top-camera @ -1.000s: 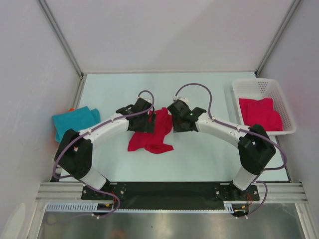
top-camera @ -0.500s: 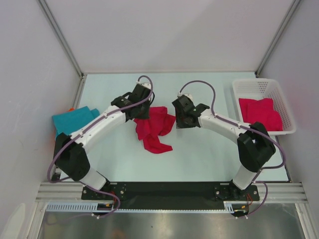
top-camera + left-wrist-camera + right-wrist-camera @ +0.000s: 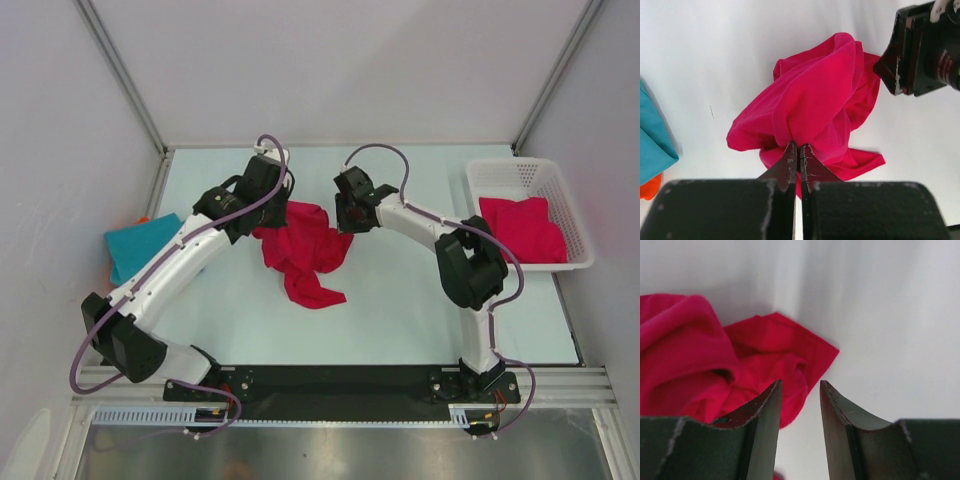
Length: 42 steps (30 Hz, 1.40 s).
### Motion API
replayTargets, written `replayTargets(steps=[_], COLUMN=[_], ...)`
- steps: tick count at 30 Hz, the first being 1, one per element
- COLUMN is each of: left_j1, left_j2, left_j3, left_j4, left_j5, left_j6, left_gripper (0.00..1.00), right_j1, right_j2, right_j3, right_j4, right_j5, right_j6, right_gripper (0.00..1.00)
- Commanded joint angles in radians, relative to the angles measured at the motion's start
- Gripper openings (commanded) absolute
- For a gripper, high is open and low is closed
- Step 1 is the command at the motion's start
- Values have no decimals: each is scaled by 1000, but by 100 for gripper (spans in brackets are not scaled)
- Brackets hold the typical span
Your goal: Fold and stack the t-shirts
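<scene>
Mostly hidden orange t-shirt [image 3: 647,187] under teal t-shirt [image 3: 652,140], both cut off by left wrist view's edge

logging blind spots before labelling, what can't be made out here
- Left tool: hidden under its wrist in the top view; its grip on the red t-shirt shows only from the left wrist.
- Orange t-shirt: a sliver under the teal t-shirt, cut by the left wrist view's edge.
- Basket, top view: count of red shirts inside, too small.
- Right tool, right wrist: touching cloth or not, blurred.
</scene>
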Motion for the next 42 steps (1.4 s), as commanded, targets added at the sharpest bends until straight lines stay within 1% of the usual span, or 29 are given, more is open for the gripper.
replayTargets(steps=[1, 7, 9, 10, 11, 13, 17, 19, 22, 23, 24, 26, 27, 29, 30, 34, 38, 41, 42], left_j1=[12, 31, 39, 41, 42, 48, 67, 93, 137, 162, 174, 206, 215, 235, 239, 249, 266, 294, 301], left_j2=[-34, -53, -58, -59, -61, -65, -79, -91, -125, -136, -154, -172, -182, -209, -222, -284, -332, -318, -305], left_j3=[43, 41, 38, 34, 32, 26, 14, 12, 20, 24, 38, 61, 87, 113, 136, 172, 188, 190, 185], left_j4=[-14, -18, -17, -17, -15, -12, -6, -6, -9, -15, -18, -40, -48, -67, -72, -75, -66, -69, -71], left_j5=[-19, -7, -4, -2, -2, 2, 8, 17, 25, 27, 27, 22, 21, 13, 11, 8, -4, 11, 40], left_j6=[23, 30, 30, 30, 30, 31, 39, 48, 62, 66, 69, 82, 85, 91, 89, 62, 51, 57, 51], left_gripper=[0, 0, 0, 0, 0, 0, 0, 0, 0, 0, 0, 0, 0, 0, 0, 0, 0, 0, 0], right_j1=[-11, -26, -28, -28, -29, -31, -47, -73, -118, -124, -132, -139, -140, -140, -140, -130, -130, -158, -172], right_j2=[58, 116, 117, 116, 108, 91, -20, -68, -172, -242, -275, -355, -431, -502, -572, -717, -791, -805, -800], right_j3=[66, 66, 63, 54, 51, 30, -24, -44, -58, -59, -56, -32, -18, 19, 55, 120, 155, 134, 126], right_j4=[23, 43, 47, 53, 53, 53, 56, 35, -15, -28, -42, -80, -95, -143, -158, -226, -276, -283, -287], right_j5=[-36, -62, -72, -84, -85, -79, -20, 16, 83, 106, 152, 197, 242, 279, 304, 362, 440, 445, 439], right_j6=[-22, -21, -18, -22, -22, -27, -39, -50, -65, -70, -78, -101, -107, -118, -118, -108, -108, -118, -119], right_gripper=[42, 40, 33, 12, 0, 0, 0, 0, 0, 0, 0, 0, 0, 0, 0, 0, 0, 0, 0])
